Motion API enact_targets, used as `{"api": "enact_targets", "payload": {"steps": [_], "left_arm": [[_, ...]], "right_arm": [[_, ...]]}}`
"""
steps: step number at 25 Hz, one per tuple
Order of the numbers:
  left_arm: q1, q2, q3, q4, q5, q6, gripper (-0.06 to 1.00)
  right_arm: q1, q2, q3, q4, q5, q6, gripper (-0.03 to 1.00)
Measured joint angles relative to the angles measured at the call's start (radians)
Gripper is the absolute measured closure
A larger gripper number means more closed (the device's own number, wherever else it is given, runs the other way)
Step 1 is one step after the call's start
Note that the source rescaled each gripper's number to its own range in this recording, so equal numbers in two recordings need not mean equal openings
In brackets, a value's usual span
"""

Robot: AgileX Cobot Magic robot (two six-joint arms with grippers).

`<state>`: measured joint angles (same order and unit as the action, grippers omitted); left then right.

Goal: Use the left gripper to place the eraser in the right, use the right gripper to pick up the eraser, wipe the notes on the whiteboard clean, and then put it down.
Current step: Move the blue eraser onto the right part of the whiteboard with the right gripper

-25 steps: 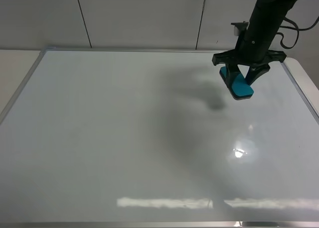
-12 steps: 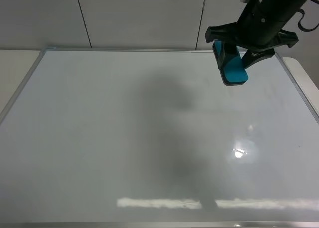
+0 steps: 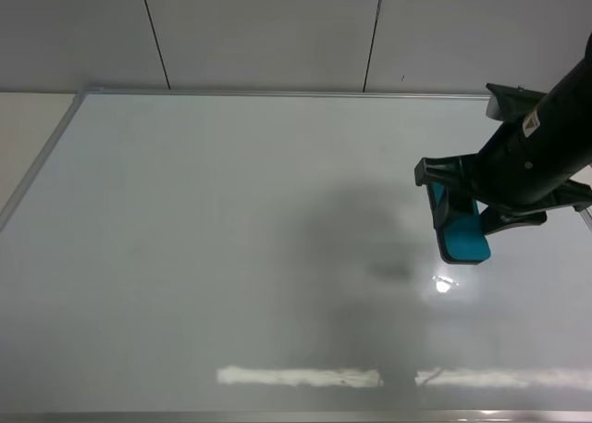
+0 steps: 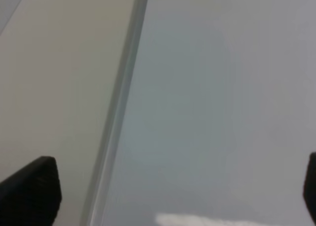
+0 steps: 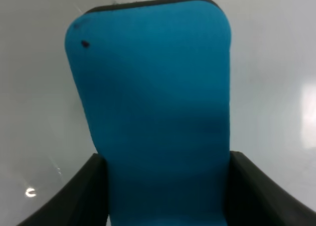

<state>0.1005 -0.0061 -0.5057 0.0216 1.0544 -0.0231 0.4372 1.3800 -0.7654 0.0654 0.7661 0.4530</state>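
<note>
Gripping eraser (image 3: 461,233), right gripper (image 3: 467,221) moved down-right over whiteboard (image 3: 231,256).

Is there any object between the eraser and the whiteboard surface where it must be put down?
No, nothing visible is in the way. The right gripper holds the eraser in its jaws over the right part of the whiteboard, and the board below shows only shadow and glare.

eraser (image 3: 460,233) over whiteboard (image 3: 231,256) right side (in jaws)
</note>
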Motion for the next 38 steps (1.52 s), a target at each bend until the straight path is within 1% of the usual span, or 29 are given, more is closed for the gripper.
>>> {"api": "enact_targets", "payload": {"steps": [4, 13, 21, 29, 34, 35, 36, 37, 38], "left_arm": [[0.0, 0.0, 0.0, 0.0, 0.0, 0.0, -0.06], [0.0, 0.0, 0.0, 0.0, 0.0, 0.0, -0.06], [0.0, 0.0, 0.0, 0.0, 0.0, 0.0, -0.06], [0.0, 0.0, 0.0, 0.0, 0.0, 0.0, -0.06], [0.0, 0.0, 0.0, 0.0, 0.0, 0.0, -0.06], [0.0, 0.0, 0.0, 0.0, 0.0, 0.0, -0.06], [0.0, 0.0, 0.0, 0.0, 0.0, 0.0, -0.06], [0.0, 0.0, 0.0, 0.0, 0.0, 0.0, -0.06], [0.0, 0.0, 0.0, 0.0, 0.0, 0.0, -0.06]], "right_arm": [[0.0, -0.001, 0.111, 0.004, -0.092, 0.01, 0.97], [-0.01, -0.001, 0.252, 0.003, -0.143, 0.052, 0.97], [-0.079, 0.008, 0.262, -0.058, -0.136, 0.052, 0.97], [-0.089, 0.039, 0.262, -0.097, -0.139, 0.052, 0.97], [-0.089, 0.04, 0.262, -0.085, -0.144, 0.052, 0.96], [-0.089, 0.04, 0.262, -0.083, -0.144, 0.052, 0.93], [-0.089, 0.04, 0.262, -0.083, -0.144, 0.05, 0.82], [-0.089, 0.04, 0.262, -0.083, -0.145, 0.044, 0.64], [-0.089, 0.04, 0.262, -0.085, -0.148, 0.033, 0.42]]}}
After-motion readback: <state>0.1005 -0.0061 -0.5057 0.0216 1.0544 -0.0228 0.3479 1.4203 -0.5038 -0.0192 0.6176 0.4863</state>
